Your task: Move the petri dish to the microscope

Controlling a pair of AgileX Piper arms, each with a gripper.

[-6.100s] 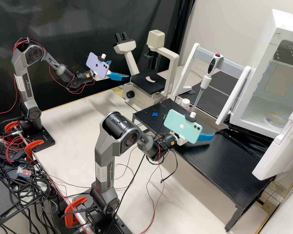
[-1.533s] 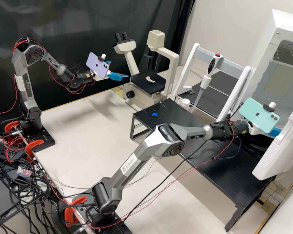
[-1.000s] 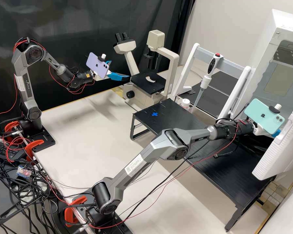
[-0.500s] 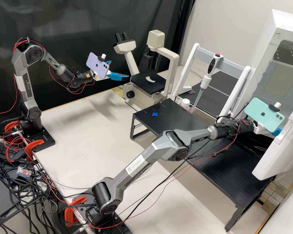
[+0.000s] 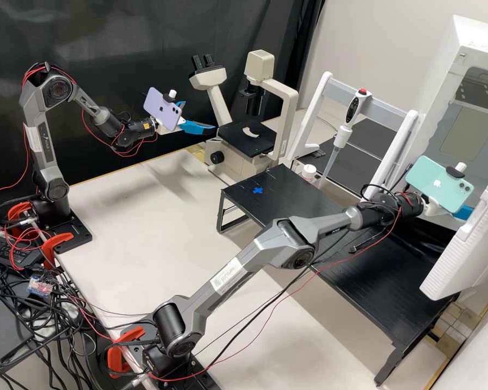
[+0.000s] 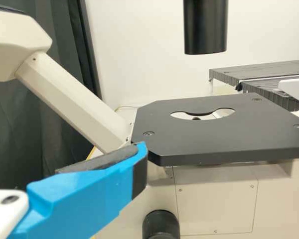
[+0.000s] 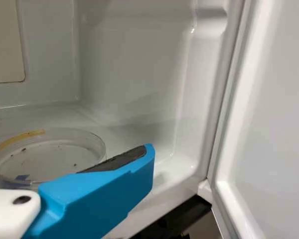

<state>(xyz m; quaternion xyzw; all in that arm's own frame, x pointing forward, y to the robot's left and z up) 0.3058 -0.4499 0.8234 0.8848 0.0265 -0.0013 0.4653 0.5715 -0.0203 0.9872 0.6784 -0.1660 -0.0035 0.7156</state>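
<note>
In the high view, my left gripper (image 5: 199,116) is open beside the cream microscope (image 5: 215,97), left of its black stage (image 5: 238,142). The left wrist view has a finger of the left gripper (image 6: 134,167) near a corner of the stage (image 6: 209,142). My right gripper (image 5: 462,213), partly hidden by its mint phone, is at the mouth of the white chamber. In the right wrist view, the clear round petri dish (image 7: 50,157) lies on the chamber floor, partly behind a finger of the open right gripper (image 7: 143,162). Nothing is held.
The white chamber (image 5: 466,40) has its door (image 5: 466,260) swung out just right of the right gripper. A pipette (image 5: 342,135) hangs on a white frame, with a small white-capped bottle (image 5: 309,171) near its tip. A low black table (image 5: 287,189) stands underneath.
The right arm has stretched from over the black table to the chamber opening. In the last half second its phone and wrist rose slightly. My left arm has stayed still.
</note>
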